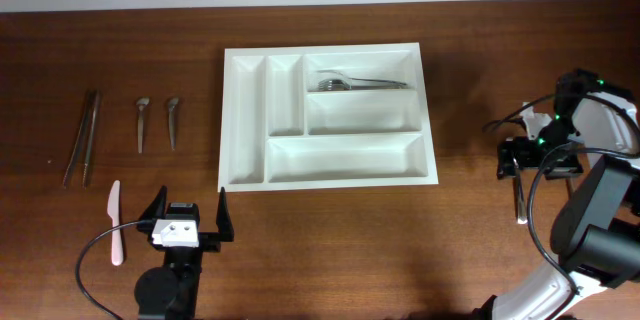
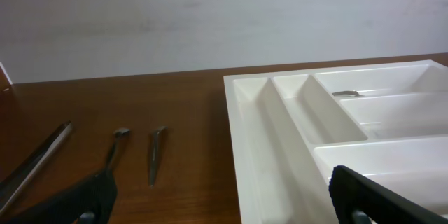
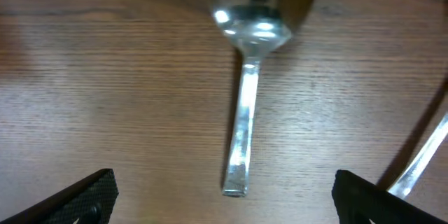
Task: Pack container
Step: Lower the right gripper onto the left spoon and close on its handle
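The white five-compartment container (image 1: 228,120) lies at the table's middle, with silver cutlery (image 1: 360,84) in its top right long compartment. My left gripper (image 1: 187,216) is open and empty at the container's front left corner. In the left wrist view the container (image 2: 241,112) fills the right side between the open fingers (image 2: 224,206). My right gripper (image 1: 531,156) is open at the far right, above a silver spoon (image 1: 520,200). In the right wrist view the spoon (image 3: 241,133) lies on the wood between the open fingers (image 3: 224,196), which do not touch it.
Left of the container lie metal tongs (image 1: 82,137), two small spoons (image 1: 141,123) (image 1: 172,120) and a pink knife (image 1: 115,222). The tongs (image 2: 35,168) and both spoons (image 2: 115,147) (image 2: 155,154) show in the left wrist view. Another utensil's handle (image 3: 423,157) lies right of the spoon.
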`<action>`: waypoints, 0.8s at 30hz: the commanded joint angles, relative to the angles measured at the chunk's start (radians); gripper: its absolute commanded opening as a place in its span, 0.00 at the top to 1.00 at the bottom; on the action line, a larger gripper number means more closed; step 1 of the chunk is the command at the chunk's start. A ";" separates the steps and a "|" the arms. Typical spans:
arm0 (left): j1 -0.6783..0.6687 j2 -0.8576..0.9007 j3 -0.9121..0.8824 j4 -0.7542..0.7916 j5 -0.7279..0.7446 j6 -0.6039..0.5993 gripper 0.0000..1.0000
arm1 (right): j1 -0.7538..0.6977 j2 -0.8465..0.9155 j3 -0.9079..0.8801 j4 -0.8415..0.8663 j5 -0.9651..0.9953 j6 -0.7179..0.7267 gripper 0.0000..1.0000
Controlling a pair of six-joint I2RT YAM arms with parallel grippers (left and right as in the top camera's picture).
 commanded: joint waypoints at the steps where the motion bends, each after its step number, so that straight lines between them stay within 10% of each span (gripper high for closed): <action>1: 0.006 -0.008 -0.002 -0.002 -0.014 -0.006 0.01 | -0.012 0.032 -0.009 0.009 0.004 0.000 0.01; 24: 0.006 -0.008 -0.002 -0.002 -0.013 -0.006 0.01 | -0.012 0.067 -0.023 0.145 0.056 0.000 0.01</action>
